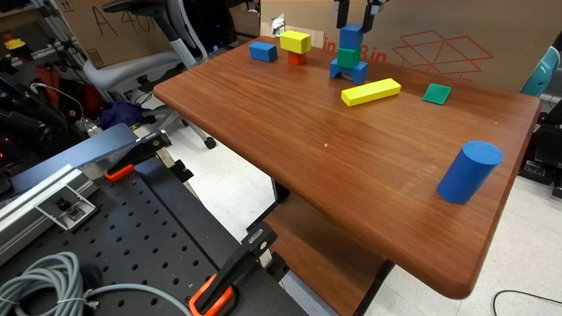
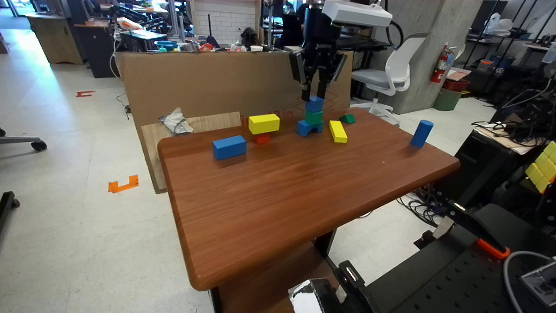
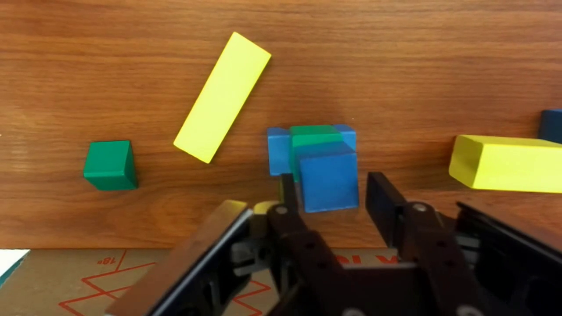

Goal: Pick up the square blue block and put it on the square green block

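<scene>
The square blue block point(image 1: 351, 37) sits on top of the square green block point(image 1: 348, 57), and both show in the exterior view point(image 2: 314, 104) and the wrist view point(image 3: 330, 184). The green block point(image 3: 315, 133) stands on a blue arch-shaped block point(image 1: 358, 73). My gripper point(image 1: 354, 29) is open, with its fingertips at either side of the blue block's top. In the wrist view the gripper point(image 3: 330, 177) shows a gap between each finger and the blue block. Nothing is held. The green block is partly hidden by the blue one in the wrist view.
A long yellow block point(image 1: 371, 92) and a small green wedge point(image 1: 437, 94) lie near the stack. A yellow block point(image 1: 295, 42) on a red block point(image 1: 297, 58) and a blue block point(image 1: 263, 52) stand along the table. A blue cylinder point(image 1: 470, 172) stands farther off. Cardboard point(image 2: 208, 82) rises behind.
</scene>
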`<state>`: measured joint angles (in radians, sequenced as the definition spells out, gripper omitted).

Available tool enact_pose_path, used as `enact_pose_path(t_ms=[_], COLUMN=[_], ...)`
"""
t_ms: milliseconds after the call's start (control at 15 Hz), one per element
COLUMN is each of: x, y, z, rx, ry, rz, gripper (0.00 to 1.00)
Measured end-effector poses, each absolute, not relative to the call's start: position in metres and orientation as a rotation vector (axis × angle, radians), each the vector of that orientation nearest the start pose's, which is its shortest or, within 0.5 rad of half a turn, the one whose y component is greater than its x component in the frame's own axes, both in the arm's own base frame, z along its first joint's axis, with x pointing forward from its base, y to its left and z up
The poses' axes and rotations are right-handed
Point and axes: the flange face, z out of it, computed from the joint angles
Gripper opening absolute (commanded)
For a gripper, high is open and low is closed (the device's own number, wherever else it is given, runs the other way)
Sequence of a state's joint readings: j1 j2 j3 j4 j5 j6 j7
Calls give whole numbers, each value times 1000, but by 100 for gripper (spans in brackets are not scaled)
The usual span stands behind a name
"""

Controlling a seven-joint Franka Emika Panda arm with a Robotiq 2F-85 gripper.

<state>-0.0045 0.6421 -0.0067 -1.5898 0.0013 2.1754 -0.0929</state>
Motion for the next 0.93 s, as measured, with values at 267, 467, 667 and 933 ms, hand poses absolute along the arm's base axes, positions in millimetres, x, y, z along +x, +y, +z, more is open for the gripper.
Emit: enact_pose_path(t_ms=[267, 467, 667, 933], x=[691, 688, 672, 646], y=[-5, 3, 15, 17], z=[257, 284, 334, 377], rx=[-3136, -3137, -3136, -3135], ry=[-133, -148, -140, -78], rz=[83, 31, -46, -98], gripper=[100, 100, 100, 100])
